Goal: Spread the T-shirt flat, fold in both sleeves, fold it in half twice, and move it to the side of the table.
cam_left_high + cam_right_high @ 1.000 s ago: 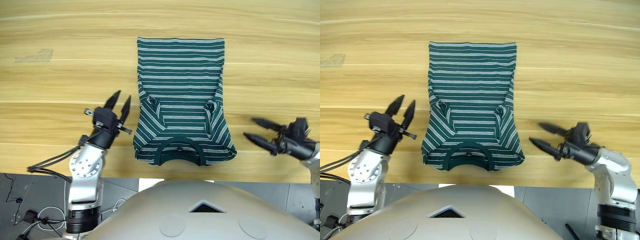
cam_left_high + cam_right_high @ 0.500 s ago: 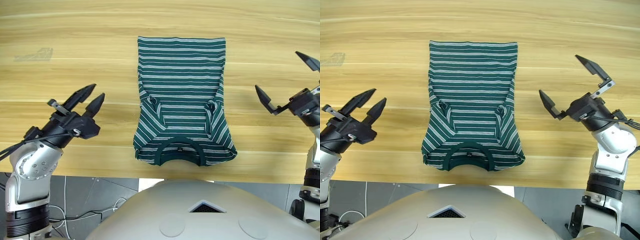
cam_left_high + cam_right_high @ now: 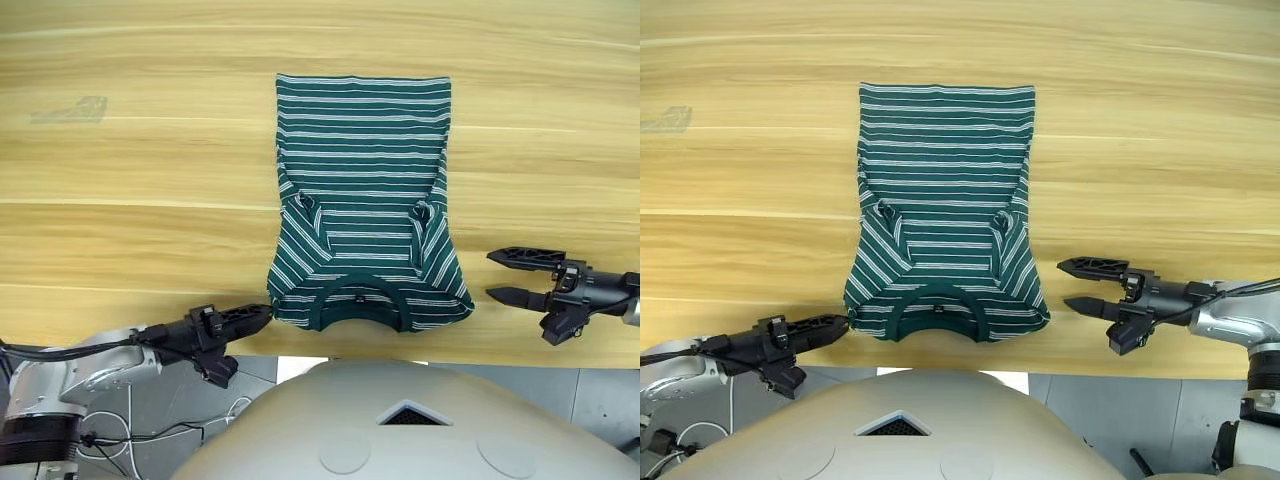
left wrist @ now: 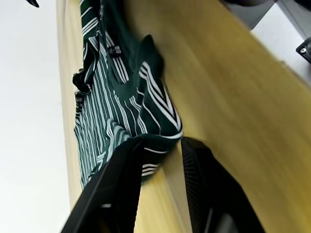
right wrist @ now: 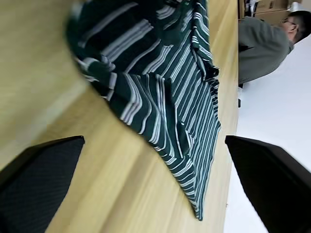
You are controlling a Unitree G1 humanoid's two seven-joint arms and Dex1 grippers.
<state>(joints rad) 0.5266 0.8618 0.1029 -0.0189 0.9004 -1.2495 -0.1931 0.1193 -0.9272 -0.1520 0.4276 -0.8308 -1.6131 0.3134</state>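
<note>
T-shirt [image 3: 363, 190] is lying sleeves-in while you are holding left gripper [image 3: 258, 312] parted at its near left corner and right gripper [image 3: 490, 275] parted just beside the near right.

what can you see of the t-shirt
The T-shirt is dark green soft fabric with thin white stripes, lying flat on the wooden table, collar at the near edge, both sleeves folded in over the body. The left gripper has its open fingers around the near left corner; the right gripper is open beside it, apart.
</note>
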